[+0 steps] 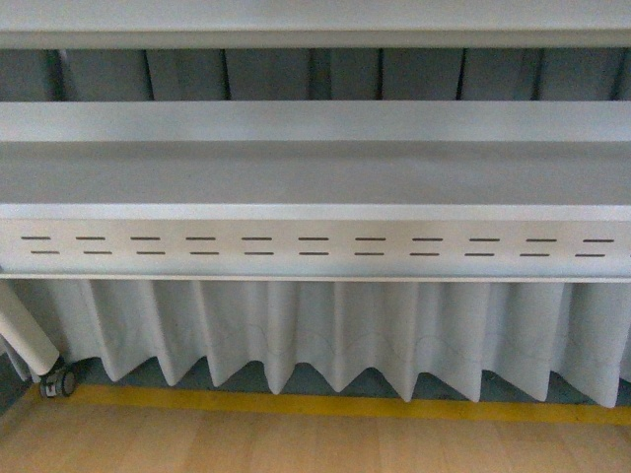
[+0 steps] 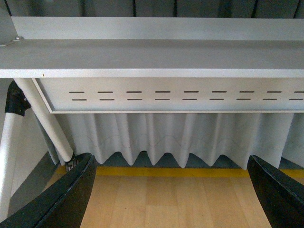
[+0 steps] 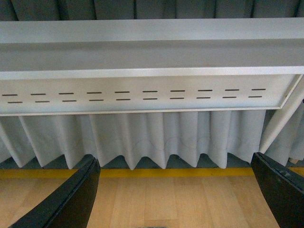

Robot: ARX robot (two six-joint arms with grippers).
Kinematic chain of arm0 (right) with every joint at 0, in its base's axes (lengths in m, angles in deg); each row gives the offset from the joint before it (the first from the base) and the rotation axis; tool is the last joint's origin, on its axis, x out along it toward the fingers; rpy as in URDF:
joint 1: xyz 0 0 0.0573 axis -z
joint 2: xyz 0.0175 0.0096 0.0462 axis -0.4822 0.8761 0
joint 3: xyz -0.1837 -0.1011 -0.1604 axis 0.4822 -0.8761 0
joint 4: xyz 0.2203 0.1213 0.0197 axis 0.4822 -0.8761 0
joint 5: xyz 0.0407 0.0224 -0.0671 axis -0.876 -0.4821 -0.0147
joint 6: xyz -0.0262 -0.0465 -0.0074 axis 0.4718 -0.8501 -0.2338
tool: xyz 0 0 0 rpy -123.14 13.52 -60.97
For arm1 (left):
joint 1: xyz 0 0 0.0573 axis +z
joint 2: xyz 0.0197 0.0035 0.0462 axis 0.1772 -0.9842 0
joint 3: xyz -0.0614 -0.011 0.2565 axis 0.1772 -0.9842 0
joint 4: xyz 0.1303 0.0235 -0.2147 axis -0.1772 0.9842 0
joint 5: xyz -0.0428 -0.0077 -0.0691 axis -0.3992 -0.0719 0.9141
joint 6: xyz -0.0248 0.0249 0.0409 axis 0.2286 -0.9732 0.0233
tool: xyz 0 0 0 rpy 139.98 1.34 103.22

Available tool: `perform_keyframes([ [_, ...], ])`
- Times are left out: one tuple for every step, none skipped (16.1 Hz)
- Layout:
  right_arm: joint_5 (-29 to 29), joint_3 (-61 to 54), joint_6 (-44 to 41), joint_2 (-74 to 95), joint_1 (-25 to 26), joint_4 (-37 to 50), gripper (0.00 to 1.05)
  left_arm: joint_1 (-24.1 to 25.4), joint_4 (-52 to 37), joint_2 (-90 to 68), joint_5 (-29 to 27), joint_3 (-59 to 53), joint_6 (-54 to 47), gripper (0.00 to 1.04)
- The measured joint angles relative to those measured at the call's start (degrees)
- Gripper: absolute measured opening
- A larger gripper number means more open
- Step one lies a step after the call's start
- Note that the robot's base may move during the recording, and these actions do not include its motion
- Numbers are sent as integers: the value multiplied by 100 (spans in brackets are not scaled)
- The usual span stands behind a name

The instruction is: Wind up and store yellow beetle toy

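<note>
Judging by what the cameras show, nothing of the task is done yet. The yellow beetle toy appears in none of the three views, so where it lies cannot be told. No winding or storing can be confirmed either, and no box or bin for storage is in sight.

Its heading and long axis cannot be told, since neither nose, tail nor wheels are in view to read a direction from.

The front view looks at a pale grey tabletop (image 1: 315, 172) running across from nine to three o'clock, and its surface is bare where it shows. Below it is a white slotted panel (image 1: 315, 246), and a pleated cloth (image 1: 315, 335) hangs under that toward six o'clock. A yellow stripe (image 1: 315, 404) borders the wooden floor (image 1: 296, 443) at six o'clock. At about eight o'clock a table leg (image 1: 25, 335) ends in a caster (image 1: 57, 382).

The left gripper (image 2: 172, 161) has its jaws set wide apart with nothing between them, only cloth and floor showing through the gap. The right gripper (image 3: 175, 160) is the same, spread wide and empty. Both wrist cameras face the table's front edge from low down, so I judge the arms to be at rest below table height.

All of it is left: finding the toy, grasping it, winding it and putting it away.
</note>
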Motion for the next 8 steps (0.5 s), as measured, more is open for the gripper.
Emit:
perform_keyframes([
  [-2, 0, 0, 0, 0, 0, 98, 0, 0, 0, 0, 0, 0, 98],
  [-2, 0, 0, 0, 0, 0, 98, 0, 0, 0, 0, 0, 0, 98],
  [-2, 0, 0, 0, 0, 0, 98, 0, 0, 0, 0, 0, 0, 98],
  [0, 0, 0, 0, 0, 0, 98, 0, 0, 0, 0, 0, 0, 98],
  [0, 0, 0, 0, 0, 0, 98, 0, 0, 0, 0, 0, 0, 98],
  [-2, 0, 0, 0, 0, 0, 98, 0, 0, 0, 0, 0, 0, 98],
  [0, 0, 0, 0, 0, 0, 98, 0, 0, 0, 0, 0, 0, 98],
  [-2, 0, 0, 0, 0, 0, 98, 0, 0, 0, 0, 0, 0, 98],
])
